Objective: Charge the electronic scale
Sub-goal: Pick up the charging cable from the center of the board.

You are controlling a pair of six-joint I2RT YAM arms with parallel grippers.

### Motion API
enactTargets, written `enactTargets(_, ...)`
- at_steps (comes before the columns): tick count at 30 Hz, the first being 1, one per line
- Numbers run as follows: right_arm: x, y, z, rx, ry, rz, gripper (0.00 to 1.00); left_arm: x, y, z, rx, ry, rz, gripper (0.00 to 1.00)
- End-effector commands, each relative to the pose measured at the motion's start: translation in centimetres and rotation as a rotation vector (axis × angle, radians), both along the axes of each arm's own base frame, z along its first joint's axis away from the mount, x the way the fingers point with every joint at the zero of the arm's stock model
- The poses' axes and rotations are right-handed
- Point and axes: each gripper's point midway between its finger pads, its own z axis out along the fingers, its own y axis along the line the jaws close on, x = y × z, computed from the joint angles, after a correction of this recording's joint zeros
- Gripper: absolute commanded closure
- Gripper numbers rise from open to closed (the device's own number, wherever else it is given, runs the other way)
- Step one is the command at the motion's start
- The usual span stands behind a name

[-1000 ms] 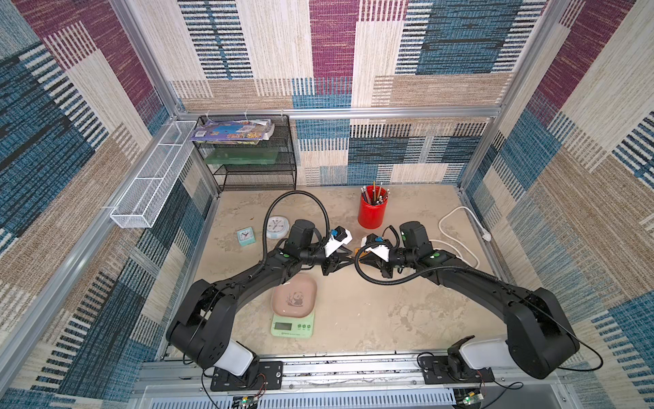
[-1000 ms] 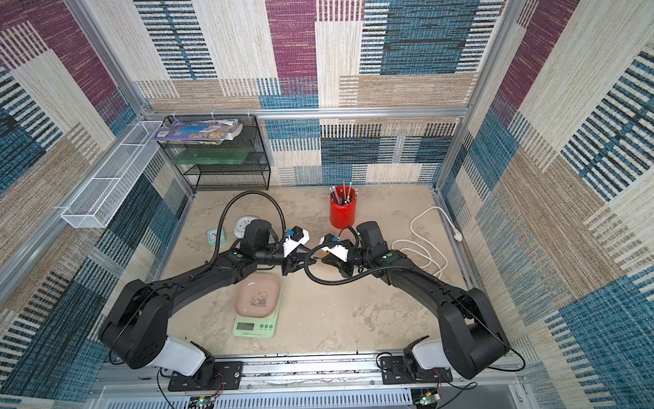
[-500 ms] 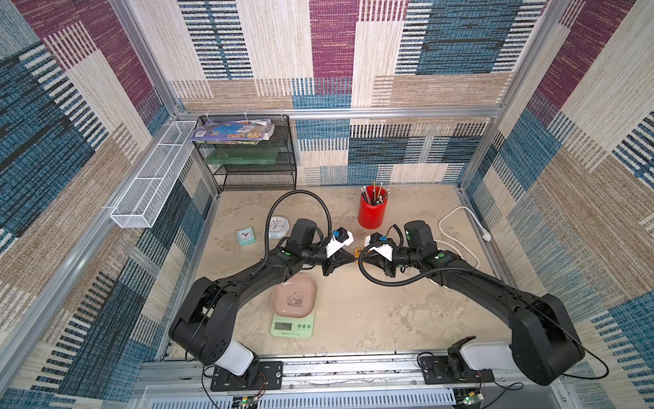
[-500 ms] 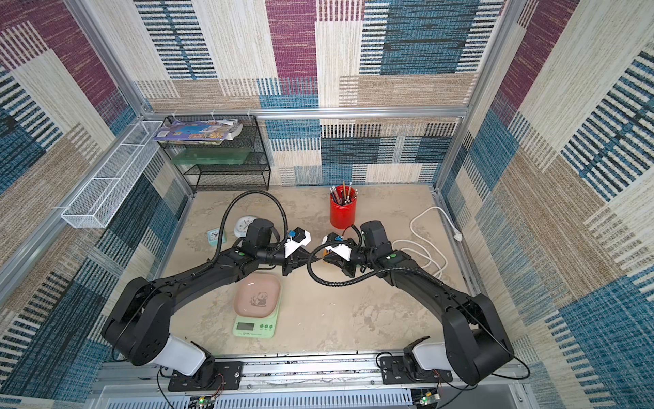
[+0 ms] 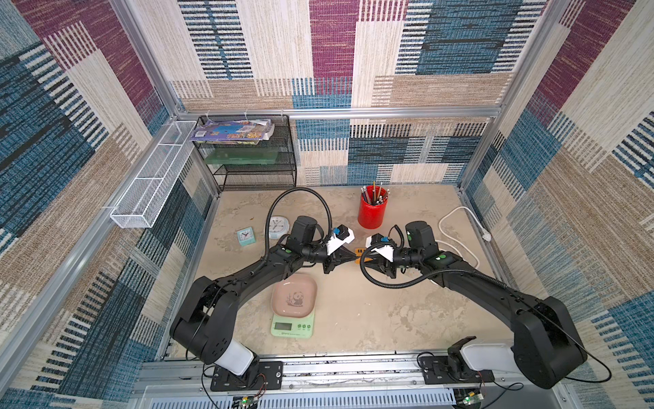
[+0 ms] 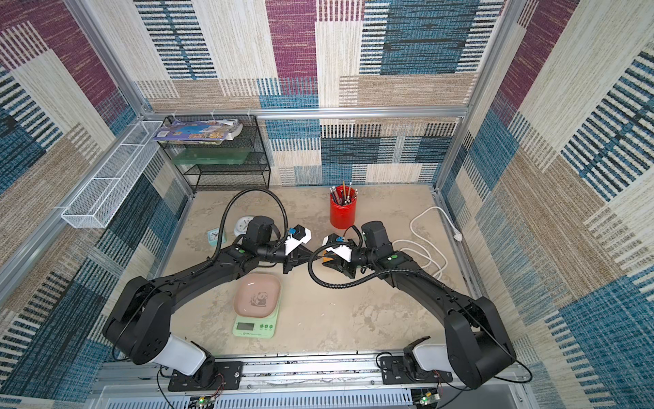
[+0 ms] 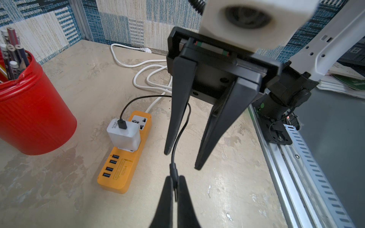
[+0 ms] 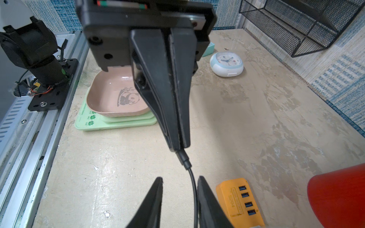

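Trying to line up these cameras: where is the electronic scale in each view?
Top view: electronic scale at the table's front edge, beside the left arm.
Top view: electronic scale in the same spot.
Left wrist: not in it.
Right wrist: beside the front rail, partly hidden by the left gripper.
Shared landmark: red pencil cup, in all four views.

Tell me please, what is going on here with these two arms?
The left gripper is shut on the free plug end of a black cable, above the table. The right gripper stands open, with the cable running between its fingers. The cable's other end sits in a white charger on the orange power strip. The electronic scale lies apart on the table, not yet connected.
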Motion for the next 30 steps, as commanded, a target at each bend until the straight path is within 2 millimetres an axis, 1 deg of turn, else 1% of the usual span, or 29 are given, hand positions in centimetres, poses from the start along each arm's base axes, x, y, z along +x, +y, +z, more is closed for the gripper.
enactTargets(1,-0.03,0.60,1.12,0.037,-0.035,0.040,0.68,-0.51,-0.17,0.42,-0.015,0.016,-0.033,0.95)
enactTargets(9,-0.06,0.94,1.56,0.056,-0.029,0.058,0.67,-0.55,-0.33,0.48,-0.018,0.022,-0.047,0.95)
enactTargets(19,-0.23,1.11,1.75,0.069,-0.024,0.078,0.74,-0.41,-0.61,0.60,-0.028,0.029,-0.057,0.95)
enactTargets(26,-0.18,1.04,1.73,0.072,-0.024,0.079,0.84,-0.39,-0.66,0.61,-0.029,0.031,-0.057,0.95)
enactTargets(30,-0.22,1.06,1.87,0.077,-0.025,0.082,0.94,-0.30,-0.67,0.54,-0.030,0.033,-0.056,0.95)
